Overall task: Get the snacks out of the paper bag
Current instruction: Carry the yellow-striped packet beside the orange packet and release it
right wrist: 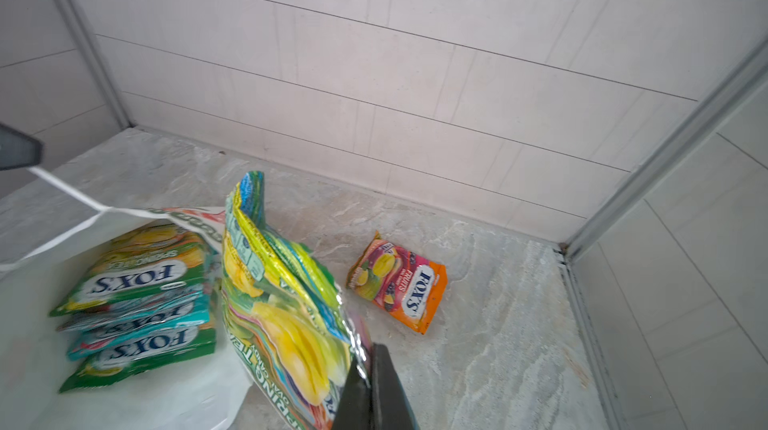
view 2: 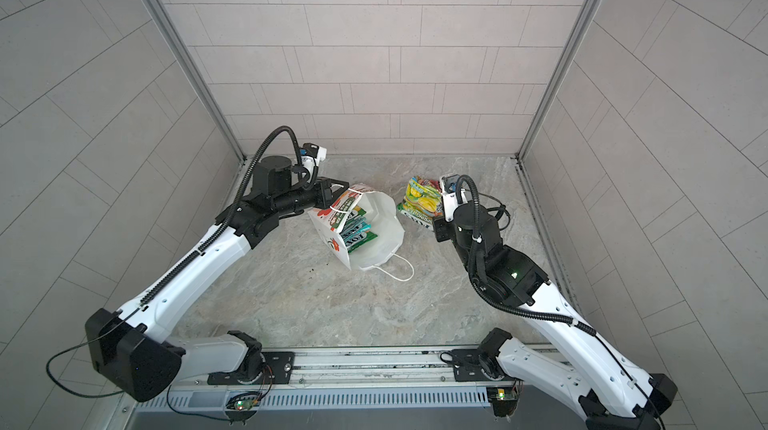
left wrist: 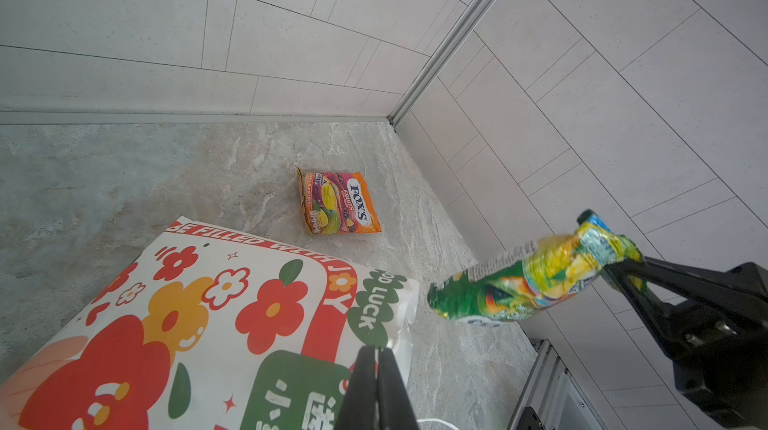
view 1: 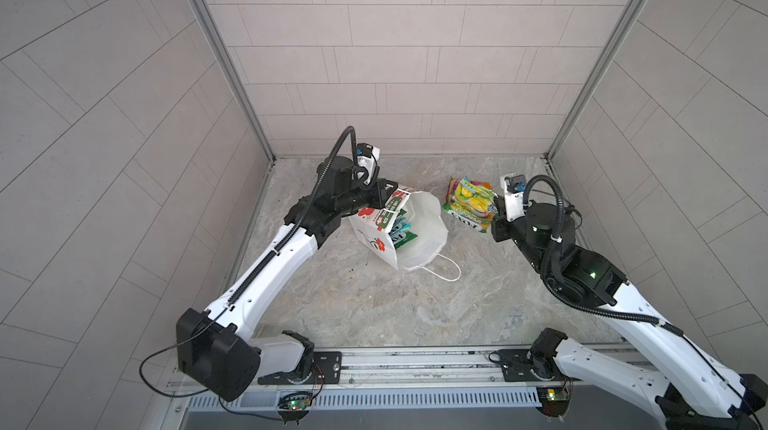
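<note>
Left jaws: closed tight on one cord handle (right wrist: 66, 189) of the paper bag (view 1: 419, 216), right at the rim on the printed side. In the right wrist view I see the cord running taut from the tips to the bag's edge.

Paper bag: on the bench (view 1: 374, 303), about mid-bench and towards the left arm. It is tilted, with the mouth held wide open. The flower print faces the left arm and the white inside faces up. The second handle (view 1: 446, 272) lies slack on the bench on the near side.

Inside the bag: four packets (view 2: 355, 228) stacked against the printed wall. The right wrist view shows a green one (right wrist: 137, 270), two teal ones (right wrist: 137, 316) and another green one (right wrist: 145, 353), with "FOX'S" legible on them.

Right jaws: closed, pinching one edge of a green-yellow packet (view 1: 469, 203). The packet hangs clear of the bench, outside the bag and just to its right in both top views. It is crumpled where it is gripped.

Orange-pink packet (left wrist: 338, 208): flat on the bench near the back wall, label up. It sits well apart from the bag and nothing is touching it. In both top views it is mostly hidden behind the held packet
</note>
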`<state>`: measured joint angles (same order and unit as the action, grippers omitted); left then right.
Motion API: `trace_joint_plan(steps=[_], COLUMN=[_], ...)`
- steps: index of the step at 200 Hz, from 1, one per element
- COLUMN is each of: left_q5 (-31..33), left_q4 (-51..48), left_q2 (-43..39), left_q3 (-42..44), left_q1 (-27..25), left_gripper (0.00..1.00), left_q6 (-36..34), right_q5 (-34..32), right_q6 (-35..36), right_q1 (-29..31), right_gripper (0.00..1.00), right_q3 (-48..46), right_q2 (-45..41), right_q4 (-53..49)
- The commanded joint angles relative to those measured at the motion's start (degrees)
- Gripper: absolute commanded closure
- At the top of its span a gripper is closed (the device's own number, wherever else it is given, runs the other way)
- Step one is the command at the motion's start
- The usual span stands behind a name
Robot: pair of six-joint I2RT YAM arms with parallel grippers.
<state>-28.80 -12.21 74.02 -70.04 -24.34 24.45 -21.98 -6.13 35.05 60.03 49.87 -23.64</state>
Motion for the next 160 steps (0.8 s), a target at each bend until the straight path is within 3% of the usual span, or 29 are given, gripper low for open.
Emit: trace_joint_plan(steps=[1, 65, 94, 160], left_q5=[0.57, 0.41, 0.30, -0.30], left_q4=[2.01, 1.79, 1.92, 2.13], left_q2=[-1.61, -1.69, -1.55, -1.33], left_q3=[0.09, 0.13, 0.14, 0.08], left_q1=[0.03, 0.07, 0.12, 0.10], left_gripper=[1.00, 1.00, 1.00, 1.00], left_q6=[-0.53, -0.72, -0.54, -0.36], right_q5=[0.54, 19.72, 23.46, 39.44], right_q6=[-1.96, -9.34, -12.02, -23.18], right_q1=[-6.43, -29.51, -34.34, -46.36], right_gripper=[1.00, 1.00, 1.00, 1.00], right_q3=[1.05, -0.89, -0.12, -0.14], right_q2=[0.91, 11.17, 18.16, 37.90], right_q4=[-0.25, 6.94, 12.22, 32.31])
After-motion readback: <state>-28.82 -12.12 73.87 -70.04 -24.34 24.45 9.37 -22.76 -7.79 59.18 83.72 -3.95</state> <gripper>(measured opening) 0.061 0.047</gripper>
